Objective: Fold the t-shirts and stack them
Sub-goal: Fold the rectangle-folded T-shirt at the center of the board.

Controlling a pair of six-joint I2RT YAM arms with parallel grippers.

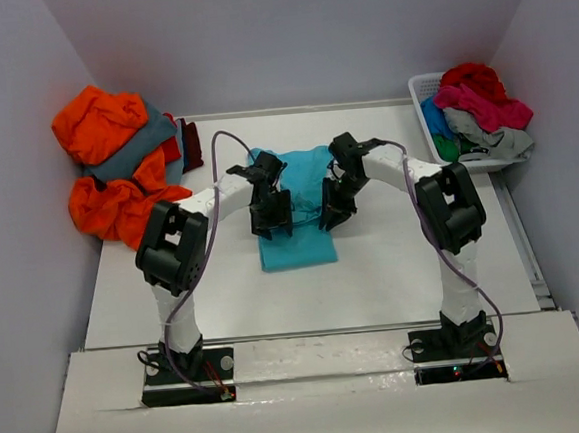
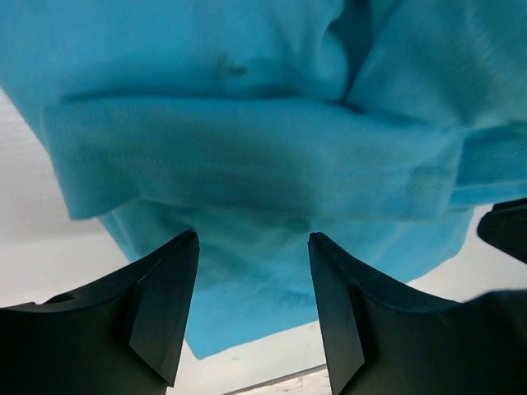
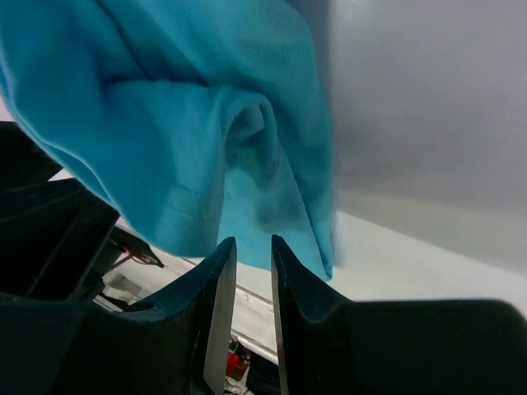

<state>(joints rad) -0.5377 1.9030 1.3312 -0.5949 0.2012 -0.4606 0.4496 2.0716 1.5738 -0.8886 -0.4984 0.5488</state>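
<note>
Left gripper stands wide open over the turquoise t-shirt lying on the table, gripping nothing. Right gripper, nearly closed, meets that shirt's right edge; whether it pinches cloth cannot be told. Orange t-shirts lie heaped at far left.

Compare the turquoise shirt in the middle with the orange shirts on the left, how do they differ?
The turquoise shirt lies alone in the middle, partly flattened. The orange shirts sit crumpled in a heap with a grey shirt at the far left. Both are plain cloth, outside the basket.
</note>
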